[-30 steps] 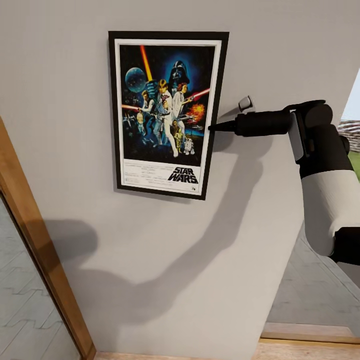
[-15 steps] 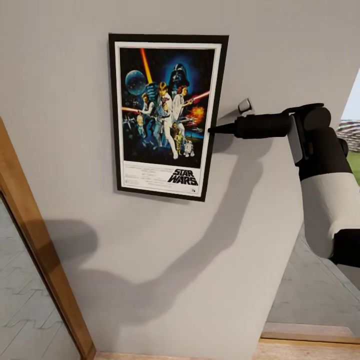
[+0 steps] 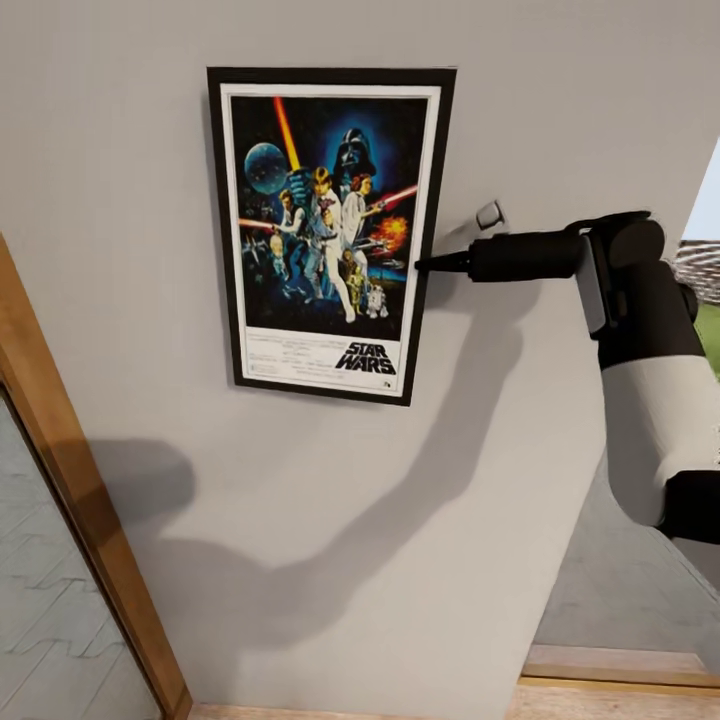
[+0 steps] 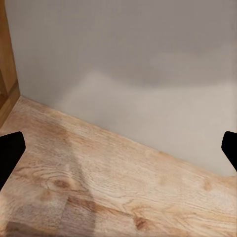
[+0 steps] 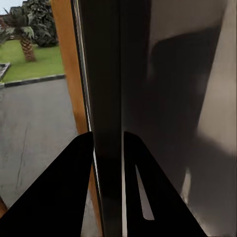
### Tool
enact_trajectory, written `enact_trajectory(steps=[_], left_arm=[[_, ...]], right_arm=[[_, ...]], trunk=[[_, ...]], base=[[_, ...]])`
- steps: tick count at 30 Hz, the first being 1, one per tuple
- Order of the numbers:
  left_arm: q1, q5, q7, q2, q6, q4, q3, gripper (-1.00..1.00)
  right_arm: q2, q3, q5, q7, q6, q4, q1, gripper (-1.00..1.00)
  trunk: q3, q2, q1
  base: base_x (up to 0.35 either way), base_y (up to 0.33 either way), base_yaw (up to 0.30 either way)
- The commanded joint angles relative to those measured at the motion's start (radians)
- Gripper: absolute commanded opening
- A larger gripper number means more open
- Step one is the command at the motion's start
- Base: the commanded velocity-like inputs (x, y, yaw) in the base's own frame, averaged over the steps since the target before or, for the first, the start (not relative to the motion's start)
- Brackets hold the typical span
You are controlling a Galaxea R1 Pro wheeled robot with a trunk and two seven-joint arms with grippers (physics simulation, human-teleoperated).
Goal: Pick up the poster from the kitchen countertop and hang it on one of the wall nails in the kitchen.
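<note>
The poster [image 3: 325, 232] is held up in front of the pale grey wall [image 3: 350, 520], slightly tilted. The right gripper [image 3: 432, 264] reaches in from the poster's right, its fingers [image 5: 74, 192] clamped on the poster's right edge. The left gripper [image 4: 118, 148] points at a wooden floor [image 4: 113, 187] below the wall, its fingers [image 4: 9, 153] spread wide apart.
</note>
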Motion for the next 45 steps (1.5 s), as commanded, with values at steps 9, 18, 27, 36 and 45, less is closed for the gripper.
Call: enact_trajectory(steps=[9, 18, 27, 36, 45], left_arm=[[-0.001, 0.009, -0.003, 0.000, -0.004, 0.001, -0.008, 1.00], [-0.001, 0.009, -0.003, 0.002, -0.004, 0.001, -0.008, 1.00], [0.000, 0.009, -0.003, 0.005, -0.004, 0.001, -0.008, 1.00], [0.000, 0.009, -0.003, 0.005, -0.004, 0.001, -0.008, 1.00], [-0.001, 0.009, -0.003, 0.005, -0.004, 0.001, -0.008, 1.00]], right_arm=[[-0.001, 0.001, -0.001, 0.009, 0.010, -0.004, 0.032, -1.00], [-0.002, 0.000, -0.001, 0.009, 0.010, -0.043, 0.062, -1.00], [-0.002, 0.000, -0.001, 0.009, 0.011, -0.058, 0.070, -1.00], [-0.002, 0.000, -0.001, 0.009, 0.011, -0.059, 0.077, -1.00], [-0.002, 0.000, -0.001, 0.009, 0.011, -0.059, 0.079, -1.00]], trunk=[[0.000, -0.001, 0.000], [0.000, -0.001, 0.000], [0.000, -0.001, 0.000], [0.000, -0.001, 0.000], [0.000, -0.001, 0.000]], base=[[0.000, 0.000, 0.000], [0.000, 0.000, 0.000], [0.000, 0.000, 0.000], [0.000, 0.000, 0.000], [0.000, 0.083, 0.000]])
